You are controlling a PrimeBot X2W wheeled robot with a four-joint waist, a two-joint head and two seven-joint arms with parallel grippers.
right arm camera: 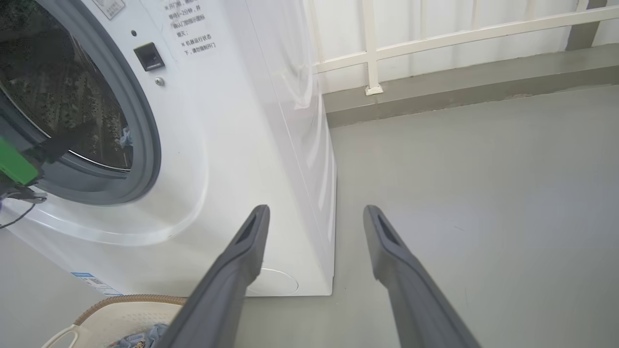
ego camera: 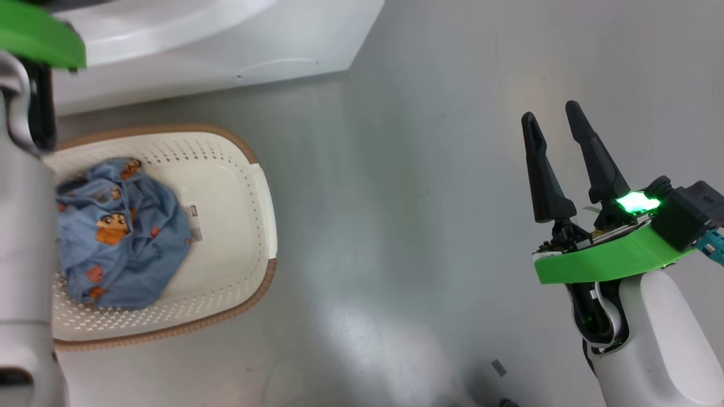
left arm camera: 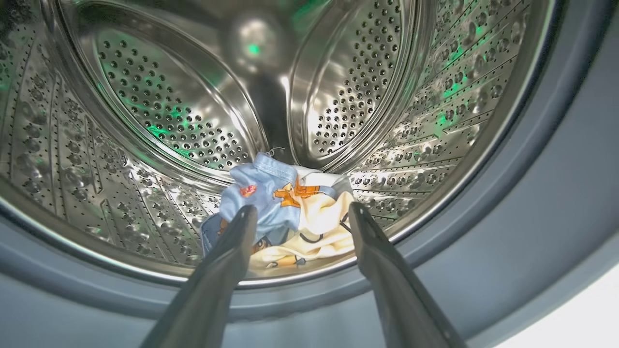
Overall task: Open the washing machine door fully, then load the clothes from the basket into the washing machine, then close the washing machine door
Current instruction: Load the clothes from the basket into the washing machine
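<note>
Starting at the left gripper (left arm camera: 302,207): spread wide, pinching nothing, aimed straight into the steel drum (left arm camera: 145,96) past the blue-grey gasket (left arm camera: 532,217). Just beyond the fingertips, down on the drum's low side, one bundle of clothes (left arm camera: 271,193), light blue with cream and orange prints. Can't tell if it's brushing the fingers or lying just clear of them. From the head camera, just the pale left forearm (ego camera: 22,254) running up the left edge and hiding the near-left side of the basket (ego camera: 249,226).

Over to the right gripper (ego camera: 550,111): also wide open and empty, hanging over bare grey floor (ego camera: 396,198), well apart from the basket, with a green light glowing at the wrist. Through its own camera, pointing past the front corner of the washing machine (right arm camera: 232,121) toward open floor.

Basket parked on the floor just in front of the machine, with a crumpled blue heap (ego camera: 119,237) of the same printed fabric in its left half and a paper label (ego camera: 192,220) on the basket's bottom right beside the heap. Round mouth of the machine uncovered, with the left arm's green band (right arm camera: 14,164) at it. Round flap (right arm camera: 275,280) low on the front, white railing (right arm camera: 435,34) further back.
</note>
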